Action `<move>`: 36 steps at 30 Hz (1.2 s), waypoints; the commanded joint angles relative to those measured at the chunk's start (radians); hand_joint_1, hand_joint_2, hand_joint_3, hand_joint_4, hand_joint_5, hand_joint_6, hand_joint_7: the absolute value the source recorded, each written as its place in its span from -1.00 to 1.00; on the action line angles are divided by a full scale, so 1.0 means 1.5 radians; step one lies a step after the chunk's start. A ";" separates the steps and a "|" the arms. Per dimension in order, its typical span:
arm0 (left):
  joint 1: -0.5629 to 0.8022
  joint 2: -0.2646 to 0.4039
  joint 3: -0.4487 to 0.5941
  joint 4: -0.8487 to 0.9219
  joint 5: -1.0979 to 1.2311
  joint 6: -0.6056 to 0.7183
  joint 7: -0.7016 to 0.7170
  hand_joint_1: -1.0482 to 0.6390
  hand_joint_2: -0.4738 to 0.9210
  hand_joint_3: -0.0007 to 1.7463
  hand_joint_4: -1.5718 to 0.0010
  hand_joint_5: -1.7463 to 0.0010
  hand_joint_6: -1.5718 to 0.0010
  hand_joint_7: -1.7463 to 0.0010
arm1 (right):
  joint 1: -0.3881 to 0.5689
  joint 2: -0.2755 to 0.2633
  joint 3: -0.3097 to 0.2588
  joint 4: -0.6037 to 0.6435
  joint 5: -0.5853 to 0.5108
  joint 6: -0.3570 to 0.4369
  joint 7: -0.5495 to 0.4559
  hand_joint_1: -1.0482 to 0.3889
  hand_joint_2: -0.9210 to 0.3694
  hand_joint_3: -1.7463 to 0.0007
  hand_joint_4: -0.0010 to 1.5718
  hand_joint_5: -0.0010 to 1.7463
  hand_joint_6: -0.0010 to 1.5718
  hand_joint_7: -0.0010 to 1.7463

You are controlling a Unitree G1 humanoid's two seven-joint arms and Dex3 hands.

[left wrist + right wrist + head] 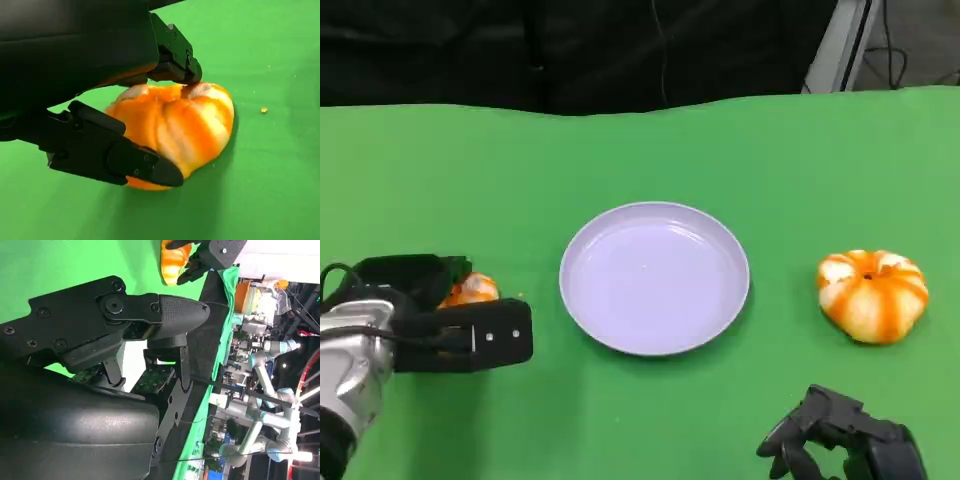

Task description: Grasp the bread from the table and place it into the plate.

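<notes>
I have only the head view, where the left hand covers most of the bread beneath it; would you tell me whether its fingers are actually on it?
Observer: Yes. In the left wrist view, the left hand has one fingertip on top of the bread and another finger against its opposite side.
Operator: Thank you. Is it off the table?
Observer: It appears not; it seems to rest on the green cloth, with its shadow tight beneath it.
Operator: Is anything loose nearby?
Observer: One small crumb lies on the cloth beside it.
</notes>
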 commanded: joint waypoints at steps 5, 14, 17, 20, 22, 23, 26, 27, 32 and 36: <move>-0.011 -0.019 -0.002 0.112 -0.045 -0.102 0.117 -0.05 1.00 -0.92 -0.06 -0.11 -0.31 0.90 | 0.007 -0.004 -0.004 -0.007 0.004 -0.001 -0.004 -0.50 -1.00 0.45 0.00 0.82 0.08 0.46; -0.008 -0.010 -0.016 0.128 -0.051 -0.158 0.195 0.00 0.98 -0.89 -0.09 -0.82 -0.09 -0.34 | 0.008 -0.004 -0.004 -0.008 0.009 -0.002 -0.002 -0.49 -1.00 0.46 0.00 0.82 0.08 0.45; -0.010 -0.009 -0.022 0.138 -0.052 -0.170 0.212 0.01 0.98 -0.89 -0.10 -0.98 0.02 -0.71 | 0.009 -0.004 -0.004 -0.008 0.009 -0.002 -0.002 -0.49 -1.00 0.46 0.00 0.82 0.08 0.45; -0.013 -0.009 -0.024 0.144 -0.053 -0.174 0.217 0.01 0.98 -0.89 -0.10 -1.00 0.04 -0.77 | 0.009 -0.004 -0.004 -0.008 0.010 -0.002 -0.001 -0.49 -1.00 0.46 0.01 0.82 0.09 0.45; -0.013 -0.009 -0.025 0.146 -0.054 -0.175 0.218 0.01 0.98 -0.90 -0.10 -1.00 0.05 -0.78 | 0.009 -0.004 -0.004 -0.008 0.010 -0.002 -0.001 -0.49 -1.00 0.46 0.01 0.82 0.09 0.45; -0.014 -0.009 -0.026 0.147 -0.054 -0.176 0.219 0.01 0.98 -0.90 -0.10 -1.00 0.05 -0.79 | 0.009 -0.004 -0.004 -0.008 0.010 -0.002 -0.001 -0.49 -1.00 0.46 0.01 0.82 0.09 0.45; -0.014 -0.009 -0.027 0.148 -0.055 -0.176 0.220 0.01 0.99 -0.90 -0.10 -1.00 0.05 -0.79 | 0.009 -0.004 -0.004 -0.008 0.010 -0.002 -0.001 -0.49 -1.00 0.46 0.01 0.82 0.09 0.45; -0.015 -0.009 -0.028 0.148 -0.056 -0.177 0.220 0.01 0.99 -0.90 -0.10 -1.00 0.05 -0.79 | 0.009 -0.004 -0.004 -0.008 0.010 -0.002 -0.001 -0.49 -1.00 0.46 0.01 0.82 0.09 0.45; -0.013 0.007 -0.038 0.127 -0.037 -0.182 0.248 0.01 0.99 -0.91 -0.10 -1.00 0.06 -0.80 | 0.007 -0.005 -0.004 -0.007 0.011 0.000 0.000 -0.49 -1.00 0.46 0.01 0.82 0.09 0.44; -0.002 0.058 -0.049 0.073 0.008 -0.217 0.355 0.06 0.96 -0.96 -0.01 -1.00 0.26 -0.96 | 0.001 -0.005 -0.006 0.001 0.012 -0.005 -0.001 -0.49 -1.00 0.47 0.00 0.82 0.08 0.44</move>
